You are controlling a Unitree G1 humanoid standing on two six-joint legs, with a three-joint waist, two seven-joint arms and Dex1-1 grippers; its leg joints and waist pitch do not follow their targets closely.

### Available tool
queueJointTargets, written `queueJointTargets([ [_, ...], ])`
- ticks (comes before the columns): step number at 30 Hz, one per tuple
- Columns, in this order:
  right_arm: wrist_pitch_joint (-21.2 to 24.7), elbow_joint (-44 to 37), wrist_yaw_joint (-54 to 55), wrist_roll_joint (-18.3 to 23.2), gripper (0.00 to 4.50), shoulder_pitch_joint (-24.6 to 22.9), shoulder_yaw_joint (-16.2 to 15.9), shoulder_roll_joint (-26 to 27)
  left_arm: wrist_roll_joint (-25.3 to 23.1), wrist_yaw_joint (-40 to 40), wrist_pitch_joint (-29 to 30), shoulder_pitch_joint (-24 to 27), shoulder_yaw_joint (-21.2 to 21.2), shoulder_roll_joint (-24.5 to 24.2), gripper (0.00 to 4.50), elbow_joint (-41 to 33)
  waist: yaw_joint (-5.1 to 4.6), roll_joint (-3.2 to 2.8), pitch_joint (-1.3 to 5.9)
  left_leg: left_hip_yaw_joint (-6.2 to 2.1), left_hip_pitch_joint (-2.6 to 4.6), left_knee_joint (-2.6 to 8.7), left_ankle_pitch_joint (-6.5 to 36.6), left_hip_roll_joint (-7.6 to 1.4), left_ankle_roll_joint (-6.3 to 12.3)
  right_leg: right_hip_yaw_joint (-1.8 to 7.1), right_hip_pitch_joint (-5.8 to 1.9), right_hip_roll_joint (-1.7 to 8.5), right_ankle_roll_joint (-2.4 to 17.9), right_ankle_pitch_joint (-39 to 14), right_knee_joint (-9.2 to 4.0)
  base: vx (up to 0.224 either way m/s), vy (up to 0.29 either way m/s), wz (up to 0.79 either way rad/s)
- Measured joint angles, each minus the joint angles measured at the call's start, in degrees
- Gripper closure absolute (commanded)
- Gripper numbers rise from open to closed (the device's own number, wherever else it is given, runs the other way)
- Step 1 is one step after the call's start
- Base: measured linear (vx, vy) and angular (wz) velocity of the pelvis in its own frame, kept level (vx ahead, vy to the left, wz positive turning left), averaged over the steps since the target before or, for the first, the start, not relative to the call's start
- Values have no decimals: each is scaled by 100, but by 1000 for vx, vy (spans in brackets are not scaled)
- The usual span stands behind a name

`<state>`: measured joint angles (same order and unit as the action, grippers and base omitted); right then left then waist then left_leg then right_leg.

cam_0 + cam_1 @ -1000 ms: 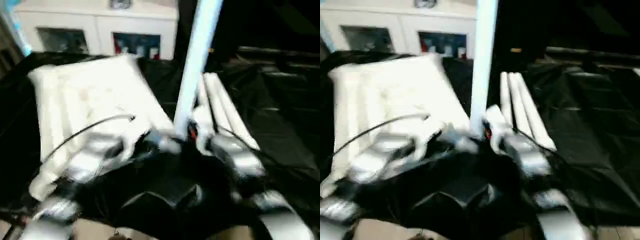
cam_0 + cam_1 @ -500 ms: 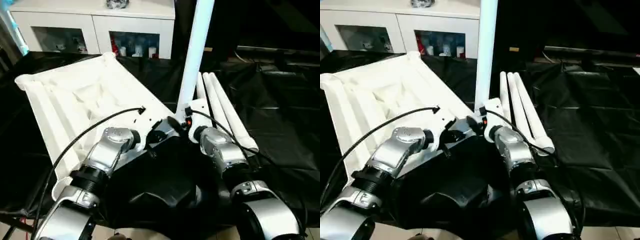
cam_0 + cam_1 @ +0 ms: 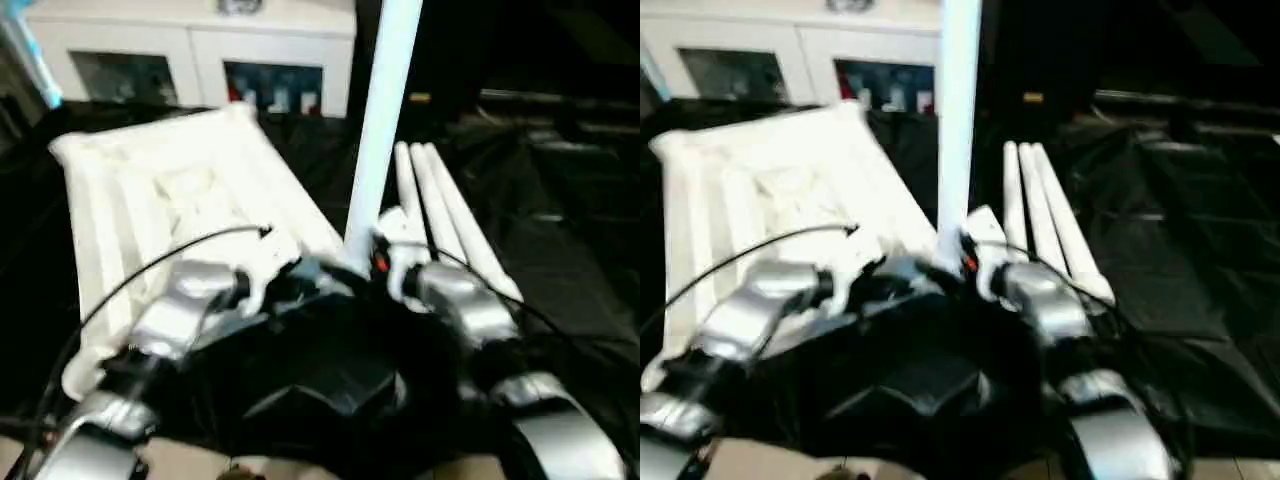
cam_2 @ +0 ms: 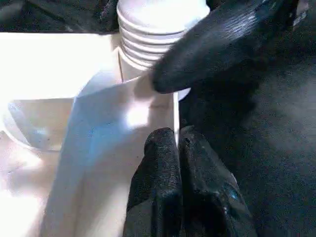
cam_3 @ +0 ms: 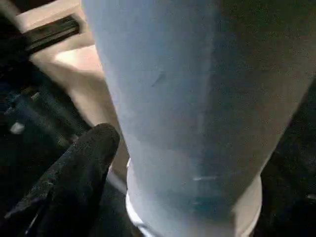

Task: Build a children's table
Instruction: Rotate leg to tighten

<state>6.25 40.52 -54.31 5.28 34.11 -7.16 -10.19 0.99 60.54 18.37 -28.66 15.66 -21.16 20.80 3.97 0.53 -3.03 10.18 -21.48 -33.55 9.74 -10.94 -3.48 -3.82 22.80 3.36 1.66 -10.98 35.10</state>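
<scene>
I am looking down at the tabletop (image 3: 170,190), lying ribs-up on black sheeting (image 3: 560,250), with one leg (image 3: 382,120) standing upright in its near corner socket (image 4: 148,54) and three spare legs (image 3: 440,215) lying just beside it. My left gripper (image 4: 178,148) is pinching the tabletop's edge wall between its fingers by that socket, probably to steady it. My right gripper (image 5: 163,163) is sitting around the leg's base, one finger (image 5: 79,168) apart from the tube, so I cannot tell whether it is gripping; open sheeting is lying to the right, a cabinet (image 3: 190,60) beyond.
</scene>
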Motion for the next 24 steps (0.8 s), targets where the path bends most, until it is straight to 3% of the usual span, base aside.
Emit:
queueJointTargets([
  [7, 135, -520, -825, 108, 99, -273, -231, -408, 133, 567, -64, 145, 119, -305, 450, -258, 99, 0, 0, 0, 2, 1, 0, -1, -1, 0, 0, 0, 0, 0, 2, 0, 0, 0],
  [13, 312, -718, -907, 134, 158, -346, -240, -422, 158, 662, -64, 187, 158, -353, 450, -320, 105, 0, 0, 0, 2, 2, 0, 0, 0, 0, 0, 0, 0, 0, 1, 0, 0, 0],
  [18, 425, -837, -803, 136, 172, -405, -247, -365, 158, 616, -2, 200, 111, -307, 450, -327, 113, 0, 0, 0, 3, 1, 0, 0, -1, 1, -1, 0, -1, 0, 1, 0, 0, 0],
  [21, 601, -588, 140, 41, 172, -268, -9, -43, 122, 17, 206, 80, -76, 33, 450, -49, 79, 0, 0, 1, 21, -11, -3, 0, -3, 5, -12, 0, 3, 3, 17, 0, 0, 0],
  [24, 679, -113, 1404, -76, 173, 63, 311, 382, 2, -657, 466, -205, -160, 429, 450, 280, -42, 0, 0, 1, 35, -9, -6, 1, -10, 5, -16, 0, -9, 1, 15, 0, 0, 0],
])
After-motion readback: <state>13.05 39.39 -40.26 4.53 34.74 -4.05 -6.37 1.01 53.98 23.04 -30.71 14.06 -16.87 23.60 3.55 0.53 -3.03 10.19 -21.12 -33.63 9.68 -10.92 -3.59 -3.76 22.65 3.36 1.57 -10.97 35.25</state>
